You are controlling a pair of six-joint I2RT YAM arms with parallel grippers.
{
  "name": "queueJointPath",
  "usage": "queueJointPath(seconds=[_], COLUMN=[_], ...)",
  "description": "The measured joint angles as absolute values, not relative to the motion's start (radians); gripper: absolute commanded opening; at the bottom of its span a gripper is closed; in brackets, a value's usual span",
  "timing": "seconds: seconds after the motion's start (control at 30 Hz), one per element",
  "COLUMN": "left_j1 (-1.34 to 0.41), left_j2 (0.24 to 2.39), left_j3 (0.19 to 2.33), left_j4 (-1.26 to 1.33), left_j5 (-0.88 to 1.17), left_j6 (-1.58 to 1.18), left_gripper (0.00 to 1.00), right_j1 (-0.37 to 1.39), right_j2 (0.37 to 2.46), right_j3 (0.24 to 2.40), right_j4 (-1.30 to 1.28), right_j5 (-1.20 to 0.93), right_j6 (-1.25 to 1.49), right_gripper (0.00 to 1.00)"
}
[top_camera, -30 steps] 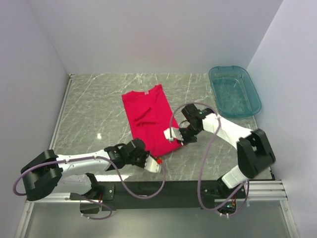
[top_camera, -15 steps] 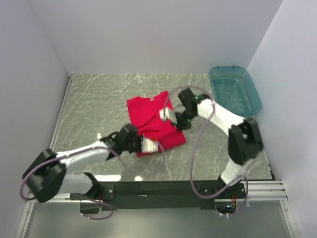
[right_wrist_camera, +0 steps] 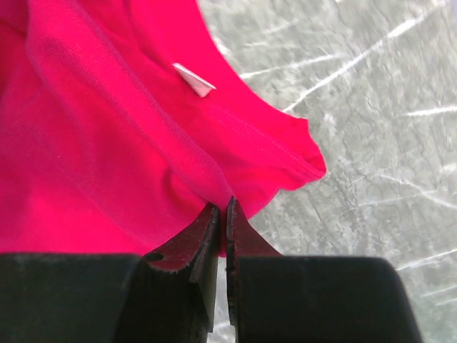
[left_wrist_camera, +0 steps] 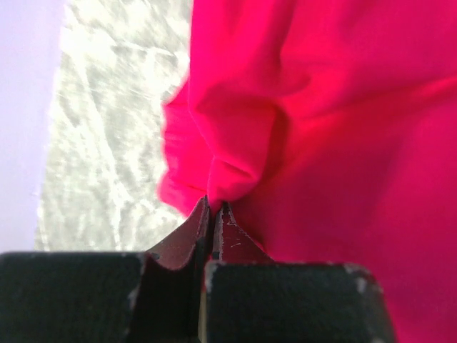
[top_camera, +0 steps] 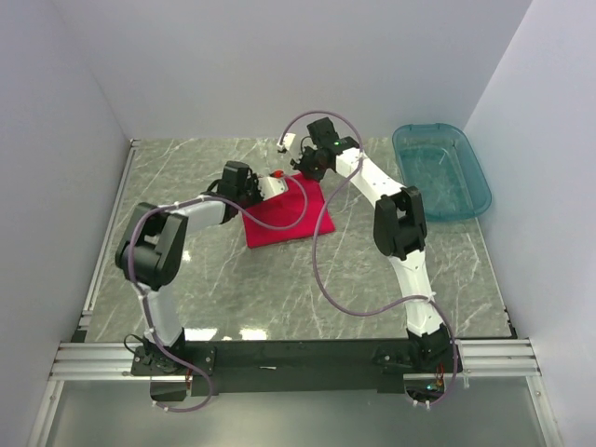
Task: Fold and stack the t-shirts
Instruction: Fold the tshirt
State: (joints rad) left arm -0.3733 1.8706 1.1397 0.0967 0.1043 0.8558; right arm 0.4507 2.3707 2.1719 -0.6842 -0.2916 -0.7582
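Note:
The red t-shirt (top_camera: 289,219) lies folded over on the marble table, at the far middle. My left gripper (top_camera: 273,183) is shut on a bunched fold of the t-shirt (left_wrist_camera: 343,128) at its far left corner. My right gripper (top_camera: 300,172) is shut on the t-shirt's (right_wrist_camera: 93,143) edge at the far right corner. The white neck label (right_wrist_camera: 194,79) shows in the right wrist view, just beyond the pinch. Both arms are stretched far out over the table, close together.
A teal plastic bin (top_camera: 440,170) stands at the far right of the table. White walls close in the back and both sides. The right arm's cable (top_camera: 321,270) loops over the table's middle.
Both grippers have carried the shirt's near edge away from the arms' bases to the far edge, folding the shirt in half. The shirt now looks shorter and lies farther back.

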Motion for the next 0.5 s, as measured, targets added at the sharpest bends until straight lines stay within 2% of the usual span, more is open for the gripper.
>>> queueJointPath(seconds=[0.2,0.5], left_j1=[-0.363,-0.355], left_j2=[1.987,1.993], left_j3=[1.206,1.216], left_j4=[0.115,0.205], left_j5=[0.065,0.030], left_j6=[0.849,0.840], left_gripper=[0.00,0.00], right_j1=[0.449,0.449], right_j2=[2.383,2.383], right_j3=[2.154,2.152], right_j4=[-0.602,-0.529], right_j5=[-0.238,-0.198], right_j6=[-0.698,-0.658], right_gripper=[0.00,0.00])
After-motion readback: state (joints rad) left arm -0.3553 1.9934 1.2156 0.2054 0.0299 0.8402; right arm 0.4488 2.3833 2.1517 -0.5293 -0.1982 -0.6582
